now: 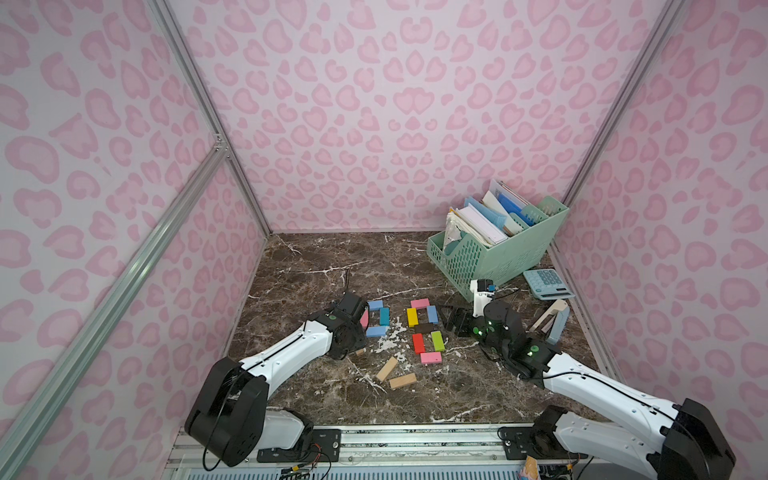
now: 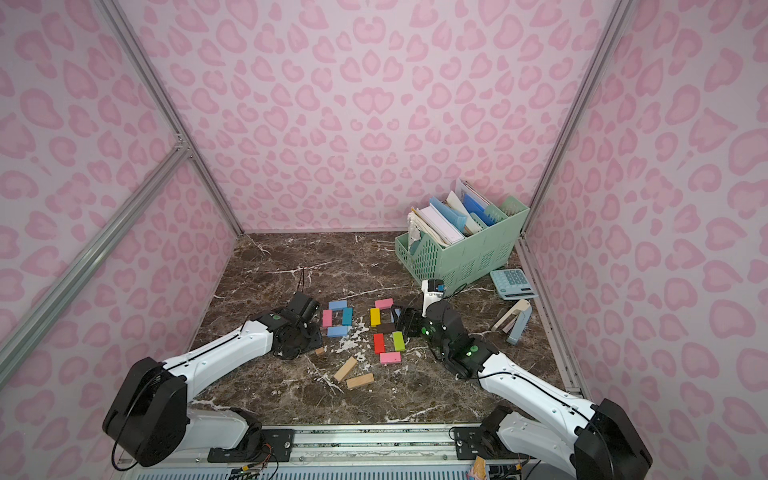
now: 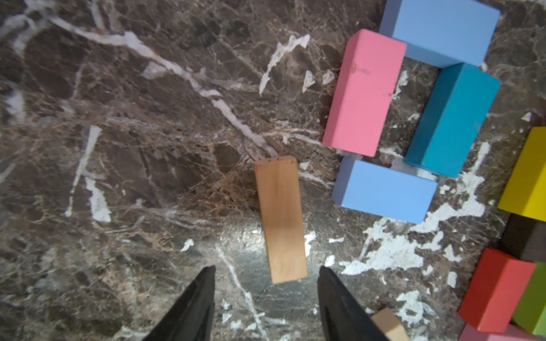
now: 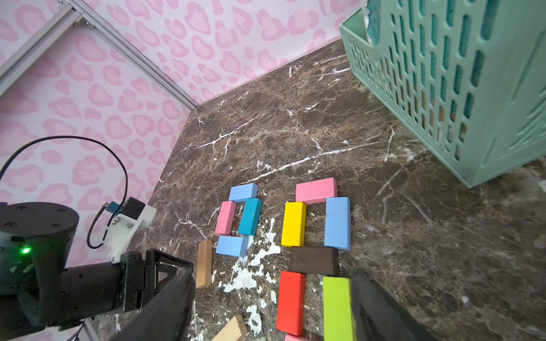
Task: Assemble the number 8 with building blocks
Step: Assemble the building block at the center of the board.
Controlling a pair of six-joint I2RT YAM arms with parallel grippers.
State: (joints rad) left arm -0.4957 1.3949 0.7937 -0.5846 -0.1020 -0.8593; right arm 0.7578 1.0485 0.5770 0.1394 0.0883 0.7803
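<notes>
In the left wrist view the left gripper (image 3: 266, 270) stands open at the lower middle of the frame. It has one finger on each side of the near end of a tan brick (image 3: 280, 218), which lies flat on the marble table (image 3: 118, 147). Neither finger touches the brick. The brick is not centred, it is closer to the finger on the right of the frame. If the jaws shut from here, I think this finger meets the wood first and pushes it sideways. A hold on the end only may also let the brick swing when it is lifted. Its far end is just beside the lower light blue brick (image 3: 384, 192) of a square loop of four bricks, so a turning tan brick could knock this loop out of shape.

The number 8 (image 1: 424, 328), seven bricks, lies complete near the middle of the table in both top views, right of the loop and apart from it. The right gripper (image 4: 271, 270) is open wide and holds nothing. In the right wrist view, at the lower edge of the frame, its fingers stand outside the red brick (image 4: 291, 301) and the green brick (image 4: 336, 307), and one finger only seems to touch the green one, being high above it. A careless sideways move of this arm would pass well above the green brick and not spoil the figure
</notes>
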